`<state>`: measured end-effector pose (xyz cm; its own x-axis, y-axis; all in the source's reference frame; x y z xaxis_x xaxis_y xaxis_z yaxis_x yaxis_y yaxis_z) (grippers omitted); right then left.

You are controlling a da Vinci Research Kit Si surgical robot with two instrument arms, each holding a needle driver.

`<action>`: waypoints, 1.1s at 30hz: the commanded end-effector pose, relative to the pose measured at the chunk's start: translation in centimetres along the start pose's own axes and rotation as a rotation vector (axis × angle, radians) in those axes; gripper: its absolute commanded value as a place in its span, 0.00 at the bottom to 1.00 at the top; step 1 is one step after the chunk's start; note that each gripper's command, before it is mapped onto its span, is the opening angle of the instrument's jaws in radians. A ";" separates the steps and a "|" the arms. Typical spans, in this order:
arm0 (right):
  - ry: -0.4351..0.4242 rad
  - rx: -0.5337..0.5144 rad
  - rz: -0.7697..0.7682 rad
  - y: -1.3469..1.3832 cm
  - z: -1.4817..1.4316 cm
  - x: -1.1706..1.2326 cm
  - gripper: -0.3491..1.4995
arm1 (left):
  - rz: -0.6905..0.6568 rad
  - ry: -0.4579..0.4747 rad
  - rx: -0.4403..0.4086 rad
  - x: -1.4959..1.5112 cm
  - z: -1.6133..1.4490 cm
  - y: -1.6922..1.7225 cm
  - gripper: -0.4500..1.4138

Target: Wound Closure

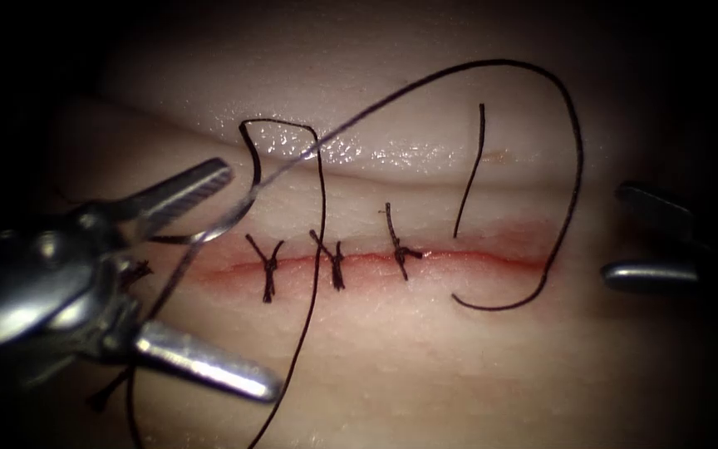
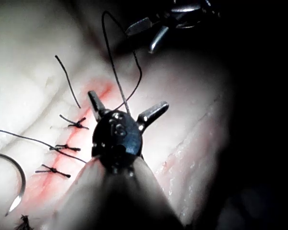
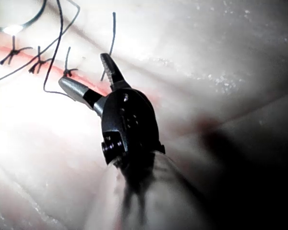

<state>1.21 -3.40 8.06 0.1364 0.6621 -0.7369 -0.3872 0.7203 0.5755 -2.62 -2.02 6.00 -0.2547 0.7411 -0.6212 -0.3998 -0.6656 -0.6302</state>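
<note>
1. Endoscope view. The tissue [image 1: 425, 366] is seen with the cut [image 1: 376, 259] running left to right and red fluid [image 1: 508, 241] along its edges. Three knotted stitches [image 1: 336, 264] cross the left and middle parts of the cut; the right end is not yet stitched. The left claw [image 1: 234, 291] is spread wide at the left end of the cut and holds nothing. The needle [image 1: 226, 220] lies free on the tissue just beside the upper jaw, at the far side of the cut's left end; it is not seen to be driven into the tissue. The thread [image 1: 575, 158] runs from the needle's end in a wide loop over the far tissue, down across the right end of the cut. The tail of the same thread [image 1: 471, 166], which passes through the tissue under the cut, lies near the third stitch. The right claw [image 1: 625, 237] is parked off the right end of the cut, jaws apart, empty.

2. Left wrist view. The left claw [image 2: 129, 111] is seen wide open above the cut, with thread passing between the jaws but not gripped. The needle [image 2: 20, 187] rests loose on the tissue beside the stitches.

3. Right wrist view. The right claw [image 3: 89, 76] is open and empty, near the unstitched end; judged a waiting position, clear of the loop.
</note>
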 end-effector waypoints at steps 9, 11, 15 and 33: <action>0.004 -0.001 -0.001 -0.05 0.15 -0.08 0.87 | -0.002 -0.010 -0.004 0.08 -0.12 0.12 0.73; 0.001 -0.002 -0.001 -0.06 0.17 -0.08 0.87 | -0.001 -0.016 -0.006 0.07 -0.11 0.09 0.68; -0.037 0.006 -0.010 -0.11 0.24 -0.10 0.89 | 0.004 -0.098 0.029 0.06 -0.11 -0.02 0.63; -0.036 0.031 -0.009 -0.12 0.20 -0.09 0.83 | 0.092 -0.038 0.040 0.27 -0.14 -0.18 0.00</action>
<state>1.34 -3.47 8.07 0.1738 0.6622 -0.7289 -0.3592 0.7318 0.5792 -2.47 -1.63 5.80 -0.3192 0.6745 -0.6657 -0.4086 -0.7317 -0.5456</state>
